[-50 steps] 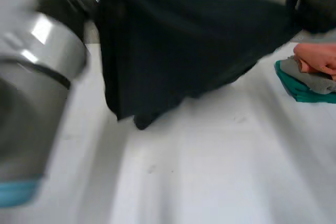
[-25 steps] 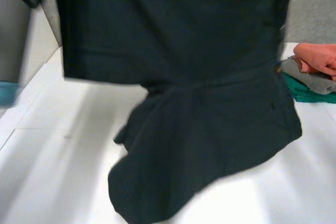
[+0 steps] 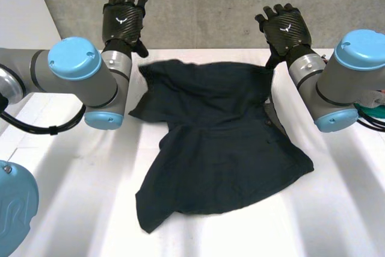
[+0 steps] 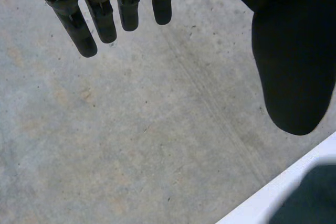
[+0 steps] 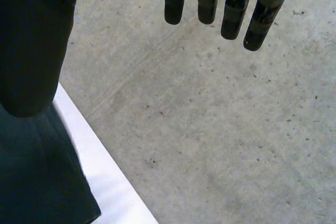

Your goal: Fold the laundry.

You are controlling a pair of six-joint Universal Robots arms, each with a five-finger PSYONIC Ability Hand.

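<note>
A dark garment (image 3: 222, 142) lies crumpled and spread on the white table (image 3: 72, 173), reaching from the far edge toward the front. My left hand (image 3: 123, 21) is raised past the table's far edge, above the garment's far left corner, fingers straight and empty. Above the garment's far right corner my right hand (image 3: 284, 25) hangs the same way, open and holding nothing. In the left wrist view the straight fingers (image 4: 79, 24) and thumb (image 4: 294, 77) point at the grey wall, with a bit of garment (image 4: 310, 198) by the table edge. The right wrist view shows straight fingers (image 5: 231, 14) and the garment (image 5: 37, 177).
A teal cloth (image 3: 373, 109) peeks out behind my right arm at the table's right side. Beyond the far table edge stands a grey concrete wall (image 3: 204, 4). Bare table surface lies left and in front of the garment.
The garment was held up close to the camera; now both hands have opened and let it go, and it lies on the table. Both arms have stretched toward the far edge.
</note>
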